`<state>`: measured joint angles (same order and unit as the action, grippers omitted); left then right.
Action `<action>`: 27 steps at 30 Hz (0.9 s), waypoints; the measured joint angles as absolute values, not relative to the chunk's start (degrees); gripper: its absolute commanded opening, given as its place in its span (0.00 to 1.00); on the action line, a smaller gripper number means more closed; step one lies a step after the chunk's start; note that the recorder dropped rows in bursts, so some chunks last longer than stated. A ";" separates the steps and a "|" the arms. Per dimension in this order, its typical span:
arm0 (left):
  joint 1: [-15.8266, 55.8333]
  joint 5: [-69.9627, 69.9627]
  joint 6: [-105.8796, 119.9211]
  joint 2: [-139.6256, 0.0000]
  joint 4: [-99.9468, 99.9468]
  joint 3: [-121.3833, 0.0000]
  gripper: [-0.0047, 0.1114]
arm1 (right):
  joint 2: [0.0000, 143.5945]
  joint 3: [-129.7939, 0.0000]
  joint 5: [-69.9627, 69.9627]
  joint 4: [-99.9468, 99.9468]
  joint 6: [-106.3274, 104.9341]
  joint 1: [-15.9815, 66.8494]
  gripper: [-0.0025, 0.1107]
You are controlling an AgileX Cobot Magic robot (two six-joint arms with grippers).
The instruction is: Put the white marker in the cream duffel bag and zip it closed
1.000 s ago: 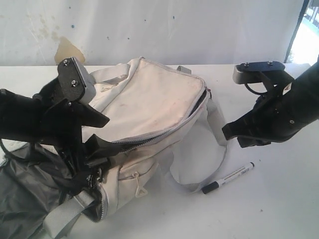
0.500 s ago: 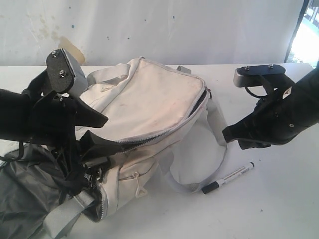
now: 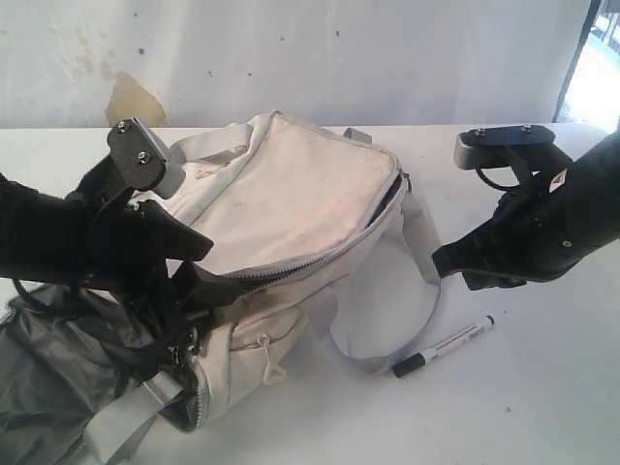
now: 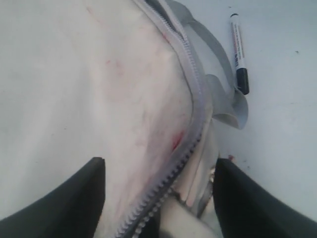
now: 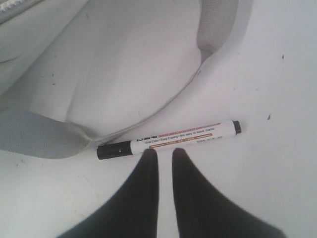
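The cream duffel bag [image 3: 291, 194] lies across the middle of the white table, its main grey zipper [image 4: 190, 99] partly undone and dark grey lining [image 3: 48, 378] spilling out at the left end. My left gripper [image 3: 199, 266] is open, its jaws spread wide to either side of the zipper line [image 4: 159, 166], low over the bag. The white marker [image 3: 444, 346] with its black cap lies flat on the table beside the bag's grey strap [image 3: 426, 242]. My right gripper [image 3: 444, 263] hovers well above the marker [image 5: 168, 138]; its fingers [image 5: 164, 151] are almost together, holding nothing.
A side-pocket zipper pull [image 3: 274, 368] hangs on the bag's front face. The strap loop [image 5: 39, 139] curls close to the marker's cap. Bare table [image 3: 542, 407] stretches to the right and front of the marker. A stained white wall stands behind.
My left arm's wrist swung slightly up and left, then came back close to where it was. The right arm, the marker and the bag have stayed put.
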<state>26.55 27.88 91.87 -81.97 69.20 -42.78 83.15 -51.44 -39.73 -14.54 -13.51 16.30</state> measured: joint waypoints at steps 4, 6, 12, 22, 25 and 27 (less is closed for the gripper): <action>26.78 30.44 97.26 -83.83 74.81 -42.78 0.58 | 83.15 -51.44 -39.73 -14.54 -13.51 16.30 0.11; 26.78 30.70 99.43 -84.33 76.36 -42.78 0.50 | 83.15 -51.44 -39.73 -14.54 -13.51 16.30 0.11; 26.78 28.92 100.81 -84.59 79.01 -42.78 0.10 | 83.15 -51.44 -39.73 -14.54 -13.51 16.30 0.11; 26.78 28.56 101.23 -84.59 79.35 -43.62 0.04 | 83.15 -51.44 -39.73 -14.54 -13.51 16.30 0.11; 26.78 28.71 100.92 -84.59 79.35 -45.40 0.04 | 83.15 -51.44 -39.63 -14.54 -13.51 16.30 0.11; 26.78 28.71 100.49 -84.59 79.35 -46.52 0.04 | 83.15 -51.44 -39.63 -14.54 -13.51 16.30 0.11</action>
<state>26.78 28.71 100.49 -84.59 79.35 -46.52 83.15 -51.44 -39.63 -14.54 -13.51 16.30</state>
